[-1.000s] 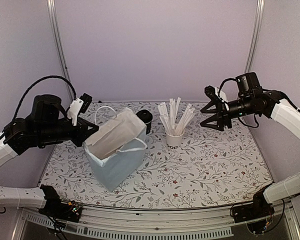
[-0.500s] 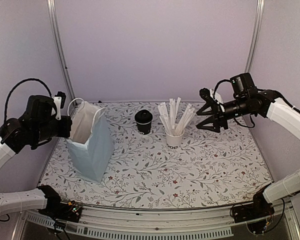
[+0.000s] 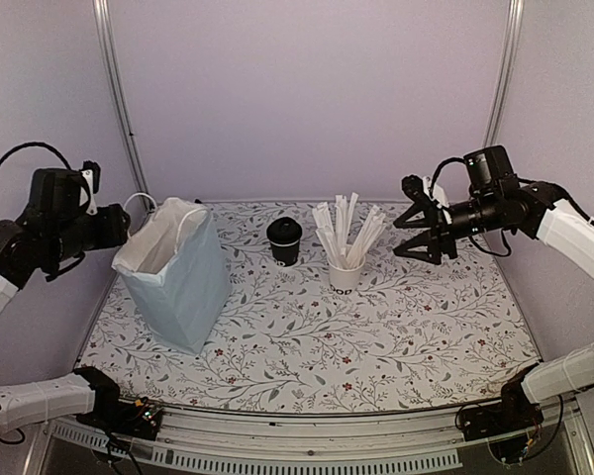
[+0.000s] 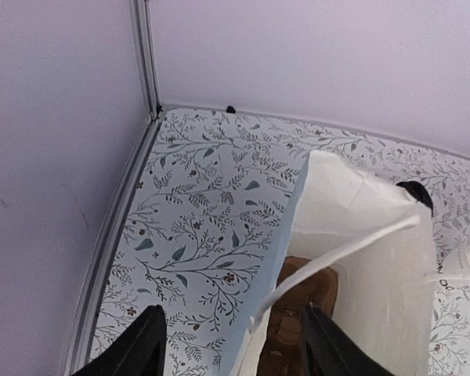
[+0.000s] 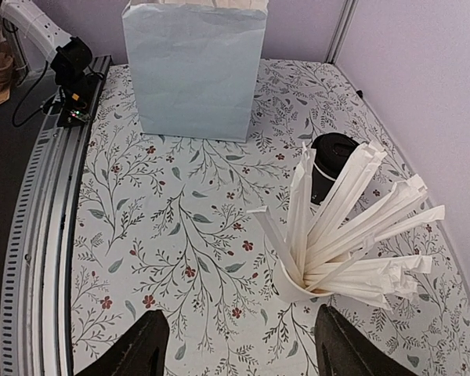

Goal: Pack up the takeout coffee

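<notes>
The takeout coffee (image 3: pixel 284 240), a small black cup with a black lid, stands at the back middle of the table, and the right wrist view shows the cup (image 5: pixel 329 157) behind the sticks. A pale blue paper bag (image 3: pixel 173 272) stands upright and open at the left. My left gripper (image 3: pixel 122 230) hangs by the bag's top left rim. In its wrist view the left gripper (image 4: pixel 235 354) is open, its jaws straddling the bag's rim (image 4: pixel 286 235) and white handle (image 4: pixel 337 252) without pinching them. My right gripper (image 3: pixel 416 230) is open in the air right of the cups, and the right gripper (image 5: pixel 239 354) holds nothing.
A white paper cup (image 3: pixel 346 272) full of tall white wrapped sticks (image 5: pixel 352 211) stands just right of the coffee. Something brown (image 4: pixel 305 305) lies at the bag's bottom. A metal rail (image 5: pixel 39 235) with cables runs along the near edge. Walls close in the back and both sides.
The bag, tilted toward the middle a second ago, was swung left and now stands upright. My left gripper opened, let go of it and drew back left. The right arm barely moved.
</notes>
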{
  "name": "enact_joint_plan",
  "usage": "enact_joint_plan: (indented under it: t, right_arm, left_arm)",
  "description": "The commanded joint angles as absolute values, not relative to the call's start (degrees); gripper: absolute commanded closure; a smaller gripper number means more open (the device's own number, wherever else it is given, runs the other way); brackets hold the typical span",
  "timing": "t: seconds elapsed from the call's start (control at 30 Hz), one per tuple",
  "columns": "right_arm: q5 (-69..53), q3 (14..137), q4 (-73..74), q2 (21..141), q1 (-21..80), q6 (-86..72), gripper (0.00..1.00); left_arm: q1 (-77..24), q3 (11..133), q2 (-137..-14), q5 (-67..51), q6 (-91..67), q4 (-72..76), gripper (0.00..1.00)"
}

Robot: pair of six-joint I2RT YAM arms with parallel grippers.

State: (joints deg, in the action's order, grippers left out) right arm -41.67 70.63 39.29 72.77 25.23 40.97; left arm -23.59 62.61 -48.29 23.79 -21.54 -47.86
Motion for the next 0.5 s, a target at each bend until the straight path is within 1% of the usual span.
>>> enact_joint_plan:
  t: [0.0, 0.07, 0.2, 0.3, 0.37, 0.47]
  right_arm:
    - [-40.9, 68.2, 38.1, 71.6, 25.5, 40.7, 0.33]
    - [-40.7, 66.7, 36.9, 71.3, 25.3, 40.4, 0.33]
    - [-42.1, 64.4, 33.3, 70.9, 22.2, 38.0, 0.33]
    - [-44.2, 62.7, 30.9, 71.4, 18.8, 36.3, 0.33]
    - [-45.3, 60.9, 28.6, 71.4, 17.0, 35.2, 0.33]
    - [-44.6, 58.4, 25.5, 71.0, 15.7, 33.7, 0.33]
  left_arm:
    - [-23.0, 71.8, -46.4, 25.5, -21.2, -50.8, 0.36]
    - [-23.1, 74.0, -46.4, 20.9, -19.7, -49.5, 0.36]
    - [-23.3, 75.0, -46.9, 4.1, -18.6, -42.5, 0.45]
    - [-24.9, 75.8, -49.3, -5.6, -20.2, -37.7, 0.51]
    - [-28.4, 76.0, -51.1, -10.1, -19.7, -33.1, 0.55]
    - [-37.2, 77.7, -54.9, -10.5, -16.8, -28.6, 0.59]
